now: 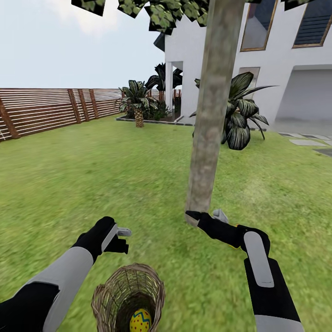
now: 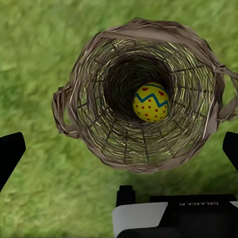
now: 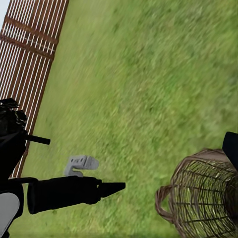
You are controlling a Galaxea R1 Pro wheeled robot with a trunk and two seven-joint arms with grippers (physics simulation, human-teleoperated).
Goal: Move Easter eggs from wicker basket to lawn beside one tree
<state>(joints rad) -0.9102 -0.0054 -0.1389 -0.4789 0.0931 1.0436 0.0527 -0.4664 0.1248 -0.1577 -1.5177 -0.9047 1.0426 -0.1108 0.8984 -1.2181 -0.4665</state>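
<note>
The egg (image 2: pixel 150 102) lay deep in the basket (image 2: pixel 89 94), probably light, smooth and slippery; best gripped across its middle. Left pincer (image 2: pixel 119 148) was released; right pincer (image 1: pixel 206 215) also looked released.

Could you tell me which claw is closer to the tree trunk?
The right claw, at the base of the trunk; the left claw hangs above the basket.
</note>
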